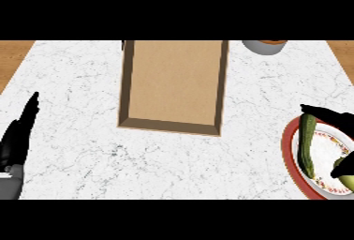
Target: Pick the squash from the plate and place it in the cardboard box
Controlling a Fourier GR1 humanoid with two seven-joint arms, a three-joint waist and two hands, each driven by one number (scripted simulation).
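A long dark green squash (307, 145) lies lengthwise on the left side of a white plate with a red rim (289, 152) at the counter's right edge. My right hand (330, 116) comes in from the right. Its fingers reach over the plate's far rim just above the squash's far end, and its thumb (344, 166) hangs over the plate to the right of the squash. The hand is open and nothing is held in it. The empty cardboard box (173, 84) stands at the back middle. My left hand (19, 133) rests open at the left edge, fingers up.
A grey bowl (265, 46) sits at the back, right of the box. A pale yellow-green patch (348, 182) shows at the plate's right edge below the thumb; I cannot tell what it is. White marble counter (159, 164) lies between box and front edge.
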